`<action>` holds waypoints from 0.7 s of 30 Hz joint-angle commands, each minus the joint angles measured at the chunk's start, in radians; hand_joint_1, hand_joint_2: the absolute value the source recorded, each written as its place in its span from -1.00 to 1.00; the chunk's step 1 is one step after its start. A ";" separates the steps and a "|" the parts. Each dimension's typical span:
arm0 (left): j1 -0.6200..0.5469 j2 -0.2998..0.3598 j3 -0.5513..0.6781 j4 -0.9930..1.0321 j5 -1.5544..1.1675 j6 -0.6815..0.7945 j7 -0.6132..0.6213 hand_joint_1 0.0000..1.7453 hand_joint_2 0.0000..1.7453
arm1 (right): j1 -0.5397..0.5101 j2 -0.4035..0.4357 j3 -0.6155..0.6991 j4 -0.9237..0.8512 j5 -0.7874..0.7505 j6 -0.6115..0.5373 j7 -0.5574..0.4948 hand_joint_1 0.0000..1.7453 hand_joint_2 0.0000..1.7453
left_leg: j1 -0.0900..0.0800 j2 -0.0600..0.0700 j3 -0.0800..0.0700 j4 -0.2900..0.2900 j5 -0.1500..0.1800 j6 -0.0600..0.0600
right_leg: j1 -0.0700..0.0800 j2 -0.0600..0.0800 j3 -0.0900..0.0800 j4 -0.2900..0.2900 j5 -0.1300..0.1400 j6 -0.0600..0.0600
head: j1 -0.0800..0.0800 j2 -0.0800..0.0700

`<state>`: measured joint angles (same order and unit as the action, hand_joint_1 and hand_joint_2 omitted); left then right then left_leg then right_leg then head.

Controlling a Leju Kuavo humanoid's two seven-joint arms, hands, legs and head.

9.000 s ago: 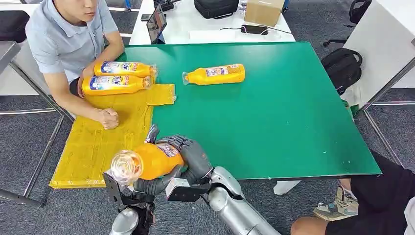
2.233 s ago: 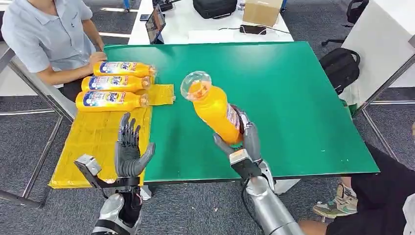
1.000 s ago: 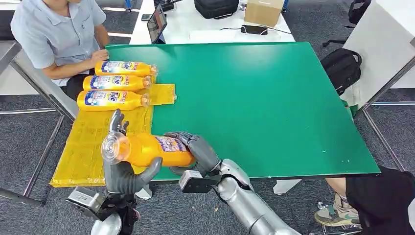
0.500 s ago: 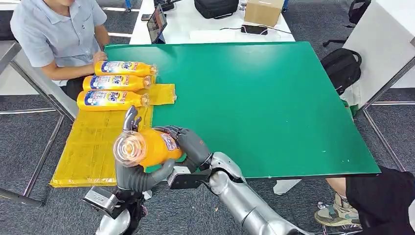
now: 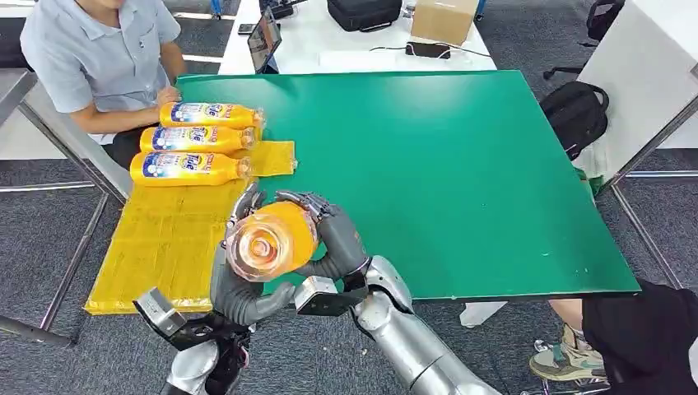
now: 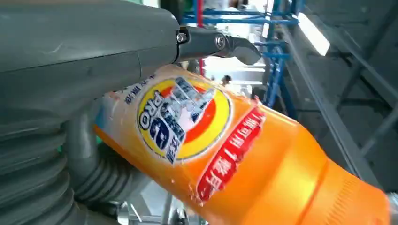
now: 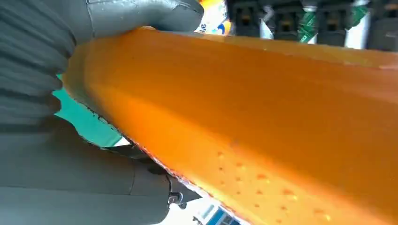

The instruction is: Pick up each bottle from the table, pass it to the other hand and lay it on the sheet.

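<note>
Office floor with grey carpet, green desk [image 5: 461,181] in the middle, yellow sheet [image 5: 165,234] draped over the desk edge on the robot's left. Three orange detergent bottles lie side by side on the sheet's far part: far bottle [image 5: 210,114], middle bottle [image 5: 196,139], near bottle [image 5: 188,167], caps toward the green surface, all just beyond the fingers. A seated person [image 5: 103,58] in a light blue shirt is at the far left corner, one hand by the far bottle.

Held bottle [image 5: 272,239], orange liquid inside, is up off the desk at its near edge over the sheet-desk border, clear cap end pointing at the head camera. Left hand [image 5: 239,280] cups it from below and the left side, fingers [image 5: 245,200] reaching up behind the body. Right hand [image 5: 333,239] wraps it from the right, fingers [image 5: 300,200] curled over the top. Both hands clamped on the same bottle. Left wrist view: thumb across the blue-red label of the bottle [image 6: 225,145]. Right wrist view: thumb pressed on the plain orange side [image 7: 263,122].

Beyond the desk a white table with a black bag [image 5: 364,12], cardboard box [image 5: 443,18] and laptop [image 5: 263,37]. Black backpack [image 5: 576,111] on the floor at the right.
</note>
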<state>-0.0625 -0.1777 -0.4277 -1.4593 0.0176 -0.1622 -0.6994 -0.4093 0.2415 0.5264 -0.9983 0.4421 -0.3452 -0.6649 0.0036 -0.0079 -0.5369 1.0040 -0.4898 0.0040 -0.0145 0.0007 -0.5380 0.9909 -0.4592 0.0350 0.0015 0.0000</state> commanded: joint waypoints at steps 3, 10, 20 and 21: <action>0.000 -0.028 0.023 0.223 -0.150 0.128 0.011 -1.00 1.00 | -0.028 -0.018 0.118 0.021 -0.024 -0.028 -0.033 1.00 1.00 | 0.000 0.003 0.002 -0.001 0.000 0.000 | 0.001 0.002 0.001 -0.001 0.001 -0.001 | -0.001 0.000; 0.001 -0.029 0.022 0.216 -0.150 0.129 0.011 -1.00 1.00 | -0.032 -0.017 0.118 0.025 -0.024 -0.028 -0.033 1.00 1.00 | 0.000 0.003 0.000 0.000 0.000 0.000 | 0.000 0.002 0.000 0.000 0.001 -0.001 | -0.001 0.000; 0.004 -0.008 0.037 0.165 -0.323 0.377 0.013 -1.00 1.00 | -0.113 0.030 0.168 0.288 0.093 0.144 0.077 1.00 1.00 | 0.000 0.005 0.001 0.000 0.000 -0.001 | 0.001 0.004 0.000 0.000 0.001 -0.002 | -0.001 0.000; 0.000 -0.007 0.042 0.171 -0.328 0.383 0.007 -1.00 1.00 | -0.114 0.036 0.167 0.296 0.091 0.153 0.070 1.00 1.00 | 0.000 0.004 0.001 -0.001 0.000 -0.001 | 0.001 0.003 0.000 0.000 0.001 -0.001 | -0.001 0.000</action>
<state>-0.0397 -0.2075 -0.3845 -1.3340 -0.2247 0.1283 -0.7034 -0.4148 0.2434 0.6020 -0.9464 0.4773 -0.2509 -0.6181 0.0037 -0.0068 -0.5373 1.0040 -0.4898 0.0040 -0.0144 0.0011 -0.5383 0.9910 -0.4591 0.0350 0.0004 0.0000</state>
